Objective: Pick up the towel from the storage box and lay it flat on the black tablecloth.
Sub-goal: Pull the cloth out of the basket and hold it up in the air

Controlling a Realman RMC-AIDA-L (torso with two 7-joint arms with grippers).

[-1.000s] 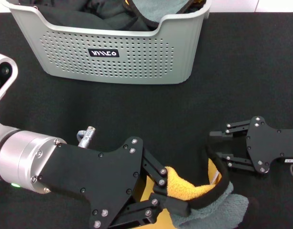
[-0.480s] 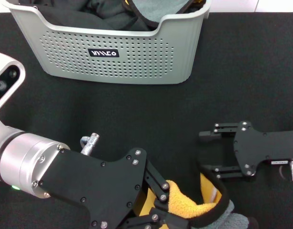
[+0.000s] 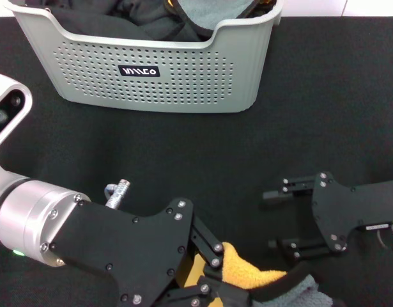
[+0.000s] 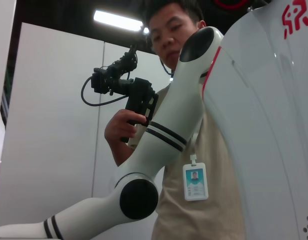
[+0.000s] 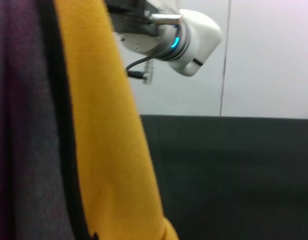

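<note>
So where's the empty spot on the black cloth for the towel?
The black tablecloth is bare between the storage box and the two grippers, and right of the box. The near edge is crowded: left gripper clamps the towel, right gripper open beside it.

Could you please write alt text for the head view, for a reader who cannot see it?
The left claw grips the towel well above the black tablecloth, while the open right claw sits beside it. The storage box stands behind.
</note>
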